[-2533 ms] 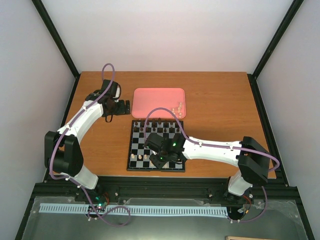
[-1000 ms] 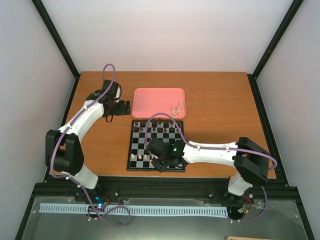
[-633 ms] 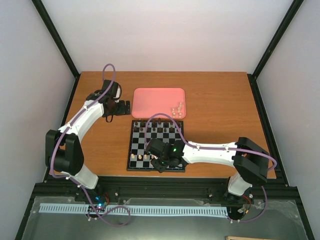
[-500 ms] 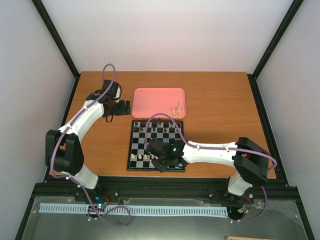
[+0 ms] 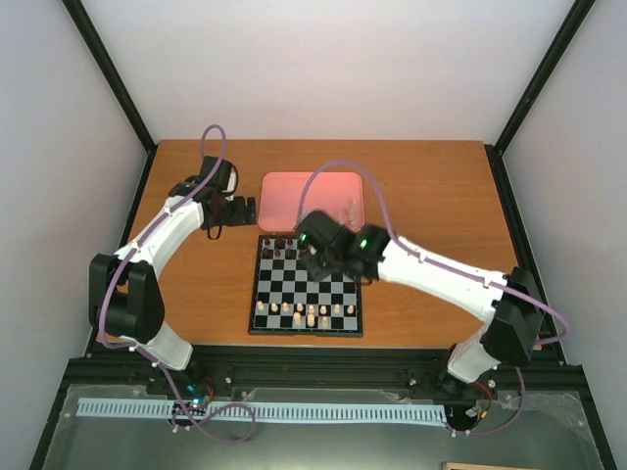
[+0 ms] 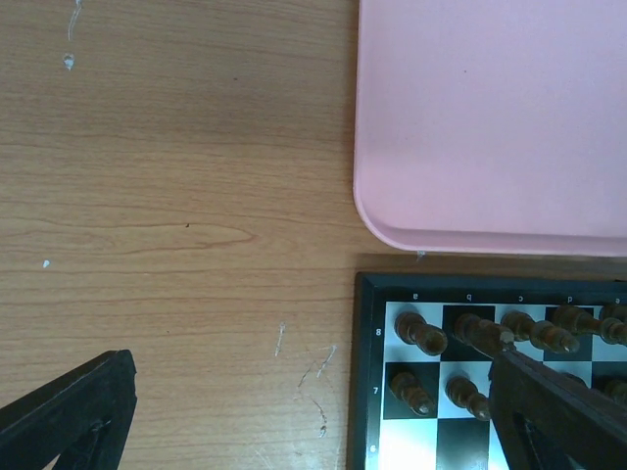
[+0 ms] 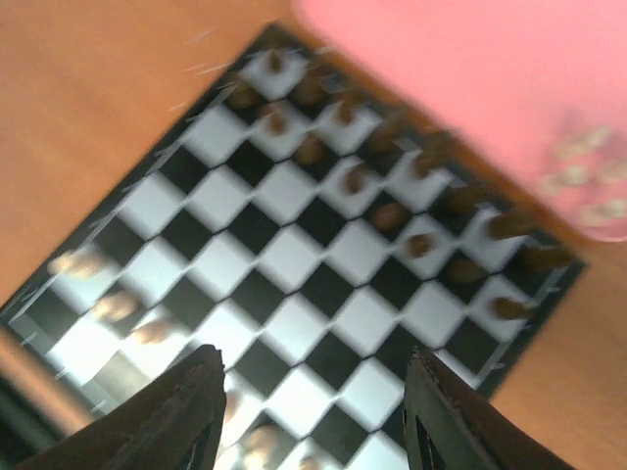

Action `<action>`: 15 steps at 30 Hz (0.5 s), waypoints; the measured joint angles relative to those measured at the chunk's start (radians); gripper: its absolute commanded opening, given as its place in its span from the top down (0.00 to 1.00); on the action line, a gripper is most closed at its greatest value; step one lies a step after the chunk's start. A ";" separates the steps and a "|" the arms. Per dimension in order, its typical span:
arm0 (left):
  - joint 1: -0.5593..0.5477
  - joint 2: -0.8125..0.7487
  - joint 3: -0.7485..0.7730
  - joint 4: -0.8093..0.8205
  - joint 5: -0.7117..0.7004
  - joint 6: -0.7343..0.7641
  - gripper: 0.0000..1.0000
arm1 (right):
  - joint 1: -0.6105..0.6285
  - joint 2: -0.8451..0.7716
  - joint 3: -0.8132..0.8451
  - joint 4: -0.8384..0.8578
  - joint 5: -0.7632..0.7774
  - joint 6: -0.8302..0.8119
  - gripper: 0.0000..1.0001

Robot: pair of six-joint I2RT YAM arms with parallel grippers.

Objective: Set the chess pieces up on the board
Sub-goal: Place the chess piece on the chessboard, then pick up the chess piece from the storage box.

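Small cream-white chess pieces (image 5: 306, 313) partly filled the checkered black-and-white board's (image 5: 304, 284) near rows; a few lay unplaced on the pink rounded tray (image 5: 284, 196); right hand (image 7: 315, 357) and left hand (image 6: 313, 392) gaped open, empty.

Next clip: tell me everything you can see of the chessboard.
The board is a small square of black and white checks inside a thin black border printed with white letters and numbers. It lies flat on the wooden table, just nearer than the pink tray, a strip of wood between them. Dark brown pieces stand on its two far rows, cream pieces along its near edge. The right gripper hangs above it, fingers apart and empty.
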 measured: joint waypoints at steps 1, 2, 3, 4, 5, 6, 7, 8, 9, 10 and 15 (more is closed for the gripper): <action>0.000 0.000 0.000 0.000 0.003 0.000 0.00 | -0.050 0.008 0.013 -0.001 -0.005 -0.006 0.53; 0.000 0.000 0.000 0.000 0.006 0.000 0.00 | -0.105 0.024 0.029 -0.001 -0.008 -0.012 0.55; 0.000 0.000 0.000 0.000 0.009 0.000 0.00 | -0.162 0.052 0.054 -0.003 -0.010 -0.017 0.56; 0.000 0.000 0.001 0.000 0.011 0.000 0.00 | -0.212 0.088 0.085 -0.008 -0.009 -0.024 0.57; 0.000 0.001 0.003 0.000 0.013 0.000 0.00 | -0.258 0.134 0.125 -0.012 -0.005 -0.031 0.58; 0.000 0.001 0.006 -0.001 0.013 0.000 0.00 | -0.299 0.186 0.169 -0.014 -0.001 -0.039 0.58; 0.000 0.002 0.010 -0.001 0.015 0.000 0.00 | -0.339 0.245 0.220 -0.014 0.004 -0.044 0.59; 0.000 0.002 0.014 0.000 0.015 0.000 0.00 | -0.366 0.291 0.256 -0.013 0.005 -0.049 0.60; 0.000 0.002 0.017 0.000 0.015 0.000 0.00 | -0.394 0.339 0.294 -0.012 0.006 -0.056 0.62; 0.000 0.002 0.018 0.000 0.015 0.000 0.00 | -0.426 0.393 0.338 -0.013 0.008 -0.060 0.64; 0.000 0.006 0.019 -0.001 0.017 0.000 0.00 | -0.522 0.563 0.483 -0.026 0.010 -0.069 0.64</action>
